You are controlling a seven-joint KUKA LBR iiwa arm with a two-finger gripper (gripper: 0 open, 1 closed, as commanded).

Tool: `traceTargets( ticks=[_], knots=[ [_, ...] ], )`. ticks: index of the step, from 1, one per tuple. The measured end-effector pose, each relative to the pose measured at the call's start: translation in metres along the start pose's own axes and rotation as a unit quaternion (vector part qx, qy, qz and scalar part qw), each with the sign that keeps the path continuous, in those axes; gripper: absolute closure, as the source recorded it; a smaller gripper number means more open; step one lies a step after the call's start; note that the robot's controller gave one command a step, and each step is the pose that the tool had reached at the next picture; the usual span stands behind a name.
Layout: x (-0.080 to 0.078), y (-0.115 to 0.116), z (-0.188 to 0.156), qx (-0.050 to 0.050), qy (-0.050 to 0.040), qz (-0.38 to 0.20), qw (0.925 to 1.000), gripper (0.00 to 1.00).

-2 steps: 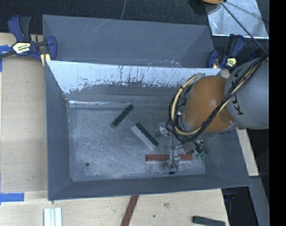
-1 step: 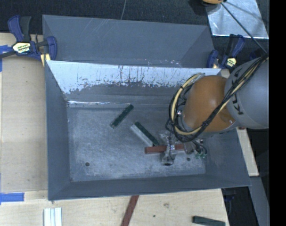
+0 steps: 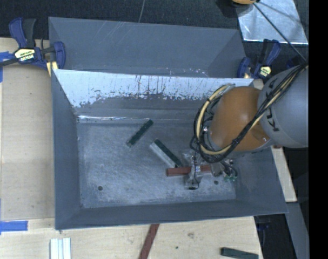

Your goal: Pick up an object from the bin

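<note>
Standing at the front right of the bin [image 3: 65, 161] floor: gripper [image 3: 193, 180], its tip lying on the middle of a red-brown bar [image 3: 175, 171]; whether it is clamping that bar, cannot tell. Lying just left: grey bar [image 3: 162, 151]; beyond it, green bar [image 3: 139, 133]. Step, as judged: grasping 1 of 4 bars. Next move is calling for a firm grip across the bar's narrow sides, then a straight lift.

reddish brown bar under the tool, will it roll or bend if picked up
The reddish-brown bar looks flat and straight, so it probably stays stiff and won't roll. It seems slim, likely light. The tool is near its middle, so it should lift fairly level.
</note>
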State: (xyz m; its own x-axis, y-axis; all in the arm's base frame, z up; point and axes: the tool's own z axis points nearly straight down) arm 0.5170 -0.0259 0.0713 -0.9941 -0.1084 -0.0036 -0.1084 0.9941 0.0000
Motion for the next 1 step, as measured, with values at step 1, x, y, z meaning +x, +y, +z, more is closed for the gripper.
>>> traceTargets(
  ticks=[1],
  knots=[
    [-0.0254, 0.0129, -0.1654, 0.001, -0.0021, 0.004, 1.0, 1.0]
  ],
)
